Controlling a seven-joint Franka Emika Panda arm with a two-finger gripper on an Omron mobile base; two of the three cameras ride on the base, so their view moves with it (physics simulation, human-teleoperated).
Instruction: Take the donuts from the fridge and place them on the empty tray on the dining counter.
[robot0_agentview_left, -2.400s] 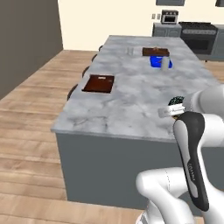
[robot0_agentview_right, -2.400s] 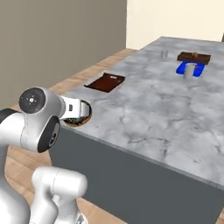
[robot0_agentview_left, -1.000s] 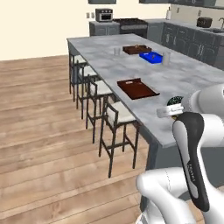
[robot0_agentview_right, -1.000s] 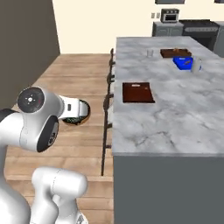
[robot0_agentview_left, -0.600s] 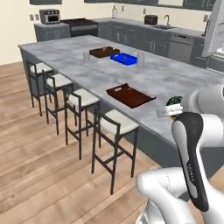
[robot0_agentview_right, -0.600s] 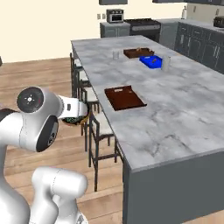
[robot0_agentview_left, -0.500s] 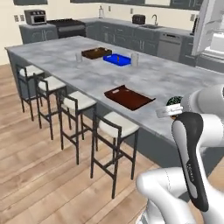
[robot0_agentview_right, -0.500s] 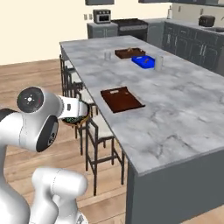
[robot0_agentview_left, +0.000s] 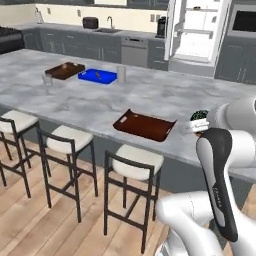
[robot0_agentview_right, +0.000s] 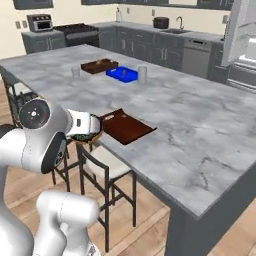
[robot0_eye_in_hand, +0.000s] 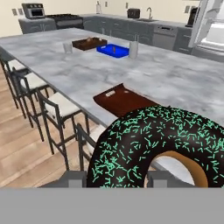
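Pincer (robot0_eye_in_hand: 115, 181) grips a donut (robot0_eye_in_hand: 159, 146), chocolate icing and green sprinkles looming large in the hand view. Since a moment ago the base has swung round, so the dining counter (robot0_agentview_left: 90, 102) now runs broadside with the tray (robot0_agentview_left: 145, 125) close ahead. Left base view shows the fridge (robot0_agentview_left: 200, 31) standing open, white inside; right base view shows the donut (robot0_agentview_right: 85, 127) just beside the tray (robot0_agentview_right: 125, 127).

White arm folded upright above base, hand (robot0_agentview_left: 199, 121) held level, fingers clamped
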